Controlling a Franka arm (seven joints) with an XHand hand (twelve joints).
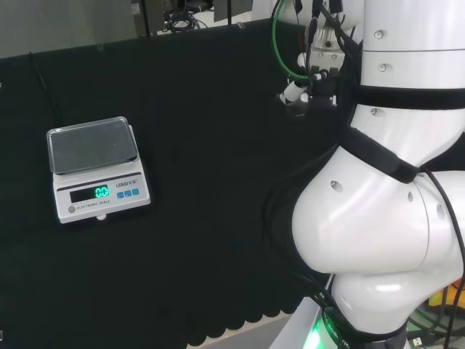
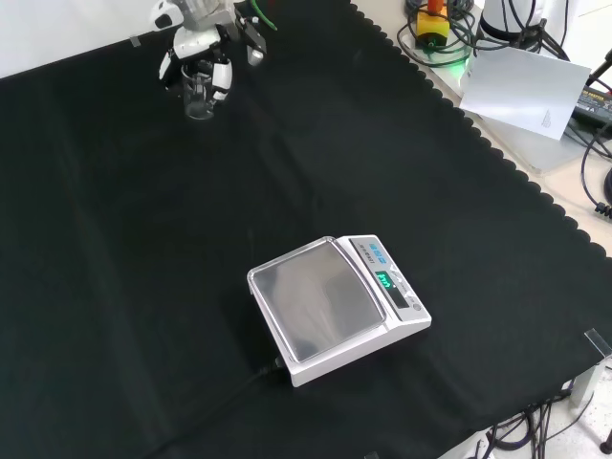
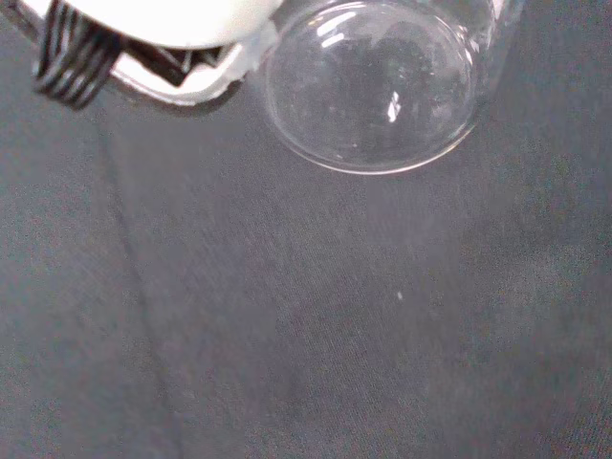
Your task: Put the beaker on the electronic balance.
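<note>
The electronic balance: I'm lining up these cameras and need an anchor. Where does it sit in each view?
Head view: the electronic balance sits at the left on the black cloth, display toward the camera.
Front view: it sits low, centre-right, turned at an angle, far from the hand and the beaker at the top left.
Wrist view: the balance is not in the picture; the beaker's base fills the top.
Shared landmark: the lit green display.

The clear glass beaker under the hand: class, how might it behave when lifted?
The clear glass beaker is probably fragile and slippery, being smooth glass. It looks empty, so likely light. Its flat round base suggests it should stand steadily, not roll.
</note>
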